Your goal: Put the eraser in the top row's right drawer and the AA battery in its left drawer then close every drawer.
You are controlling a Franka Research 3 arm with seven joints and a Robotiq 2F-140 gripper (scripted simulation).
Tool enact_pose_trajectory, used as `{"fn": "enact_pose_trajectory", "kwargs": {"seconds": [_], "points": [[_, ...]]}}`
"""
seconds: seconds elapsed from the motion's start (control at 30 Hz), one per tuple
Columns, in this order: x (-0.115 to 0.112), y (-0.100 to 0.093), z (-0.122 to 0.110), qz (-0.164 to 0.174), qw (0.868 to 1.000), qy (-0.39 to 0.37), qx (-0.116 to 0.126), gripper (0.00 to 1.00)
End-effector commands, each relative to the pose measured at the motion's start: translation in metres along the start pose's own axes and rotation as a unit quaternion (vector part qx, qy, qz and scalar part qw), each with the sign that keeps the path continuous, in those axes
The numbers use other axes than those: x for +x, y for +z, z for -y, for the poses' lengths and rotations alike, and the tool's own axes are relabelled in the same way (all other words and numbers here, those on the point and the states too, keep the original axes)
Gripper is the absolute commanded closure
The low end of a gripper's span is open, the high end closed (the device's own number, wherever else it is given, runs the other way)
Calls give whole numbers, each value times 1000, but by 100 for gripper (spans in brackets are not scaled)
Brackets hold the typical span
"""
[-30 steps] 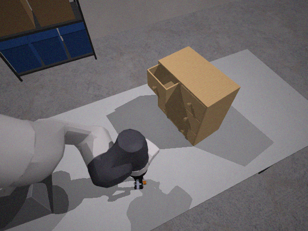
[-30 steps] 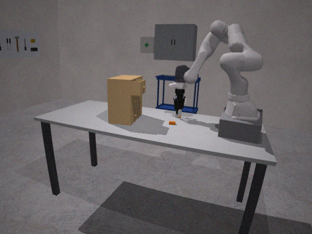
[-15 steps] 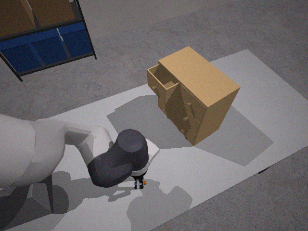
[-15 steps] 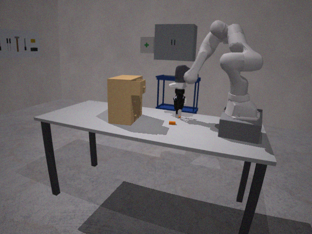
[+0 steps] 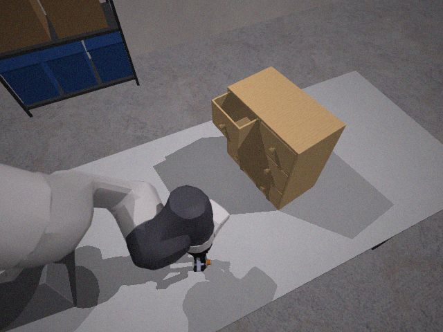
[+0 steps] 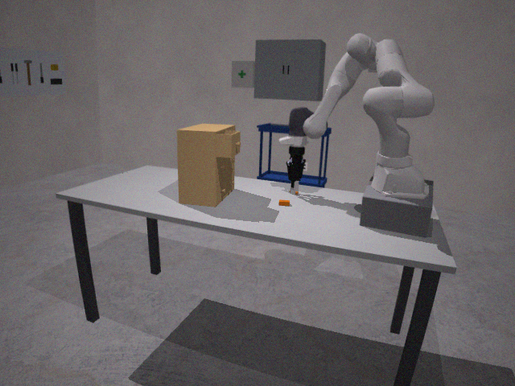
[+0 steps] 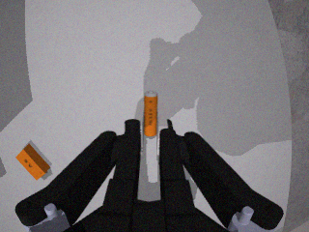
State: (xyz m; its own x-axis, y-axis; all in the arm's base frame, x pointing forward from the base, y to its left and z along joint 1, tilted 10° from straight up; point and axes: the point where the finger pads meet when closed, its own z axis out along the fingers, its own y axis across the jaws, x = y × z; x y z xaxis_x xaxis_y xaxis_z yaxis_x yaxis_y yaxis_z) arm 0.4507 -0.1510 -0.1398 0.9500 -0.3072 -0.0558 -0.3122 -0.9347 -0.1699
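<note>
AA battery (image 5: 208, 261) (image 6: 296, 192) (image 7: 151, 116), looks pinched at its near end, long axis running out lengthwise between my nearly closed jaws!

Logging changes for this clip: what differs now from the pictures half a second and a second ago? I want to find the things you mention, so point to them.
Nothing visibly changed. The black gripper (image 5: 199, 267) (image 6: 294, 192) (image 7: 151, 113) stays at the orange cylindrical battery (image 5: 208, 262) (image 6: 297, 192) (image 7: 151, 116); whether it grips it, I cannot tell. The tan wooden chest (image 5: 286, 111) (image 6: 201, 166) and its pulled-out top-left drawer (image 5: 229, 127) (image 6: 236, 139) stayed put, as did the orange block (image 6: 284, 203) (image 7: 35, 163).
</note>
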Motion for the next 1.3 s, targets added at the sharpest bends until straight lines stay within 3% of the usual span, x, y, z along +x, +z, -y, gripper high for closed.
{"fn": "enact_pose_trajectory", "kwargs": {"seconds": [0.0,0.37,0.63,0.73,1.27], "points": [[2,0,0,-2,1000,1,0,94],[2,-5,0,-2,1000,1,0,94],[2,-78,0,-2,1000,1,0,94],[1,-97,0,-2,1000,1,0,94],[2,-100,2,-2,1000,-2,0,94]]}}
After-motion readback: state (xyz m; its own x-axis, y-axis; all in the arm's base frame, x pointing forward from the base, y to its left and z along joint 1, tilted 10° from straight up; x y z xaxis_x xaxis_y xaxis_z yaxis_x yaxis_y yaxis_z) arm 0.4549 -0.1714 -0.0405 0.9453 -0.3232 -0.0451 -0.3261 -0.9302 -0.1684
